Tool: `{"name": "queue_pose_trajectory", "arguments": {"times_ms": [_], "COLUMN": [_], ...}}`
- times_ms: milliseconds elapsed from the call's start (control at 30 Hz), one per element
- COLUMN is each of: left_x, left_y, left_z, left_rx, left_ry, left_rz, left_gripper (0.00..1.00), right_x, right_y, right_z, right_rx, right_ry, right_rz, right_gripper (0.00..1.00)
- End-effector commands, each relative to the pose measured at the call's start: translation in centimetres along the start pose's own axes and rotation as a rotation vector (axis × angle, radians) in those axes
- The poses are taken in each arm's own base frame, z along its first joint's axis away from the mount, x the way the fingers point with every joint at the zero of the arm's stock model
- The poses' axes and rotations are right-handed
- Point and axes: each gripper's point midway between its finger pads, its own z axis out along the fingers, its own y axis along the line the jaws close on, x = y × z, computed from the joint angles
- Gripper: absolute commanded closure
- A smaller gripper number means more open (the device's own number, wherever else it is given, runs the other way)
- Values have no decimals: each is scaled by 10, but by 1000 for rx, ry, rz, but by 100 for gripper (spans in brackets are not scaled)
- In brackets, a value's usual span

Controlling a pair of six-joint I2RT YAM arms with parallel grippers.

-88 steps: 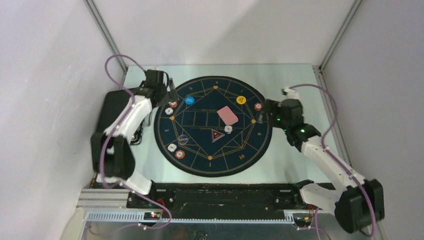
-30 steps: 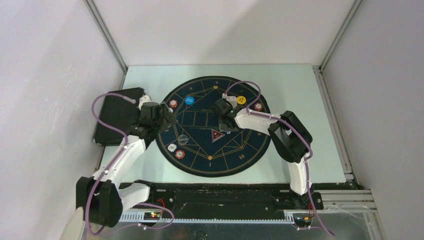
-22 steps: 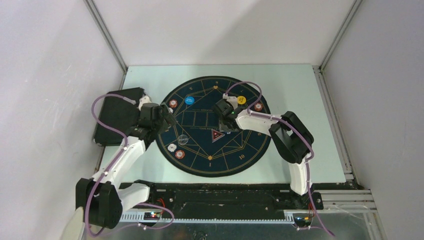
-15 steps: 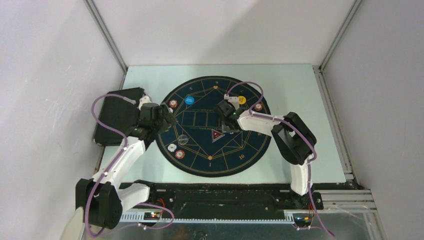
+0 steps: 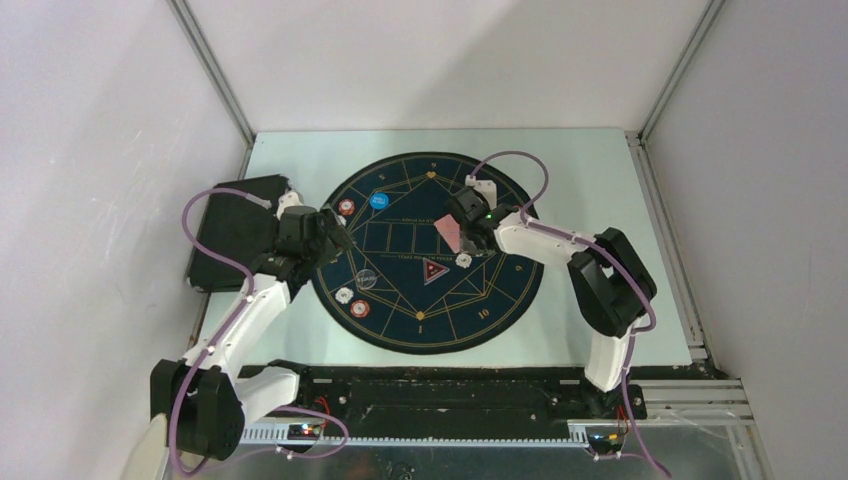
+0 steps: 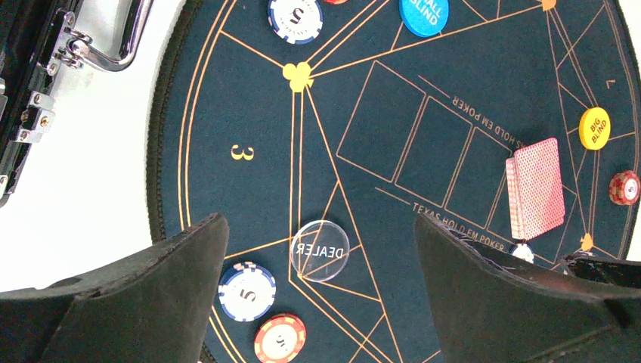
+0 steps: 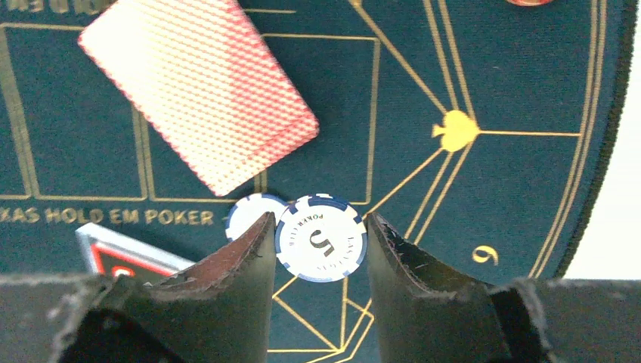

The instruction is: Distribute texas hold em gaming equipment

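My right gripper point(image 7: 320, 227) is shut on a white-and-blue "5" poker chip point(image 7: 320, 237), held above the dark mat; from above the right gripper point(image 5: 468, 224) hangs over the mat's right half. Under it lie a second white chip point(image 7: 253, 214), the pink-backed playing cards point(image 7: 200, 91) and a corner of the red triangular token point(image 7: 128, 253). My left gripper point(image 6: 317, 227) stands open over the mat's left side, with nothing between its fingers. Below it lie a clear DEALER button point(image 6: 320, 250), a "5" chip point(image 6: 246, 291) and a red chip point(image 6: 280, 339).
The dark round mat point(image 5: 500, 300) with gold lines fills the table's middle. A black case point(image 5: 232, 228) lies at its left edge, with its latches and handle point(image 6: 113, 53) in the left wrist view. Blue point(image 6: 423, 13) and yellow point(image 6: 594, 128) blind chips lie at the far side.
The right gripper has moved left toward the mat's centre, come down and closed on the "5" chip. The left arm has moved toward the near side and slightly down.
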Motion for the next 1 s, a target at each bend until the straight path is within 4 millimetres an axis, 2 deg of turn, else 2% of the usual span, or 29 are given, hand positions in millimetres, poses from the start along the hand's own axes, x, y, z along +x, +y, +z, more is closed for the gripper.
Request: {"name": "queue_pose_trajectory", "arguments": {"times_ms": [0,200,333,533,767,967], "left_x": [-4,-4,-4,-4,-3,-4], "left_y": [-4,-4,-4,-3,-4,-5], "left_z": [-2,0,0,1,3,2], "left_rx": [24,20,18,14,18,20], "left_ry": [-23,-20,-20,-19,-14,-15], "left_rz": [-18,-14,-11,-8,-4,-3], "left_gripper": [0,0,0,0,0,0], "right_x": [-17,-31,-41,-49,-55,-49], "right_y": [-29,-82,-101,-115,-116,-112], "right_z": [-3,20,31,46,60,67], "right_rx": [29,93,113,111,106,116], "right_ry": [-25,-2,-16,-25,-40,-25], "right_rz": [50,150,179,214,205,183], "right_gripper": [100,100,100,100,100,100]}}
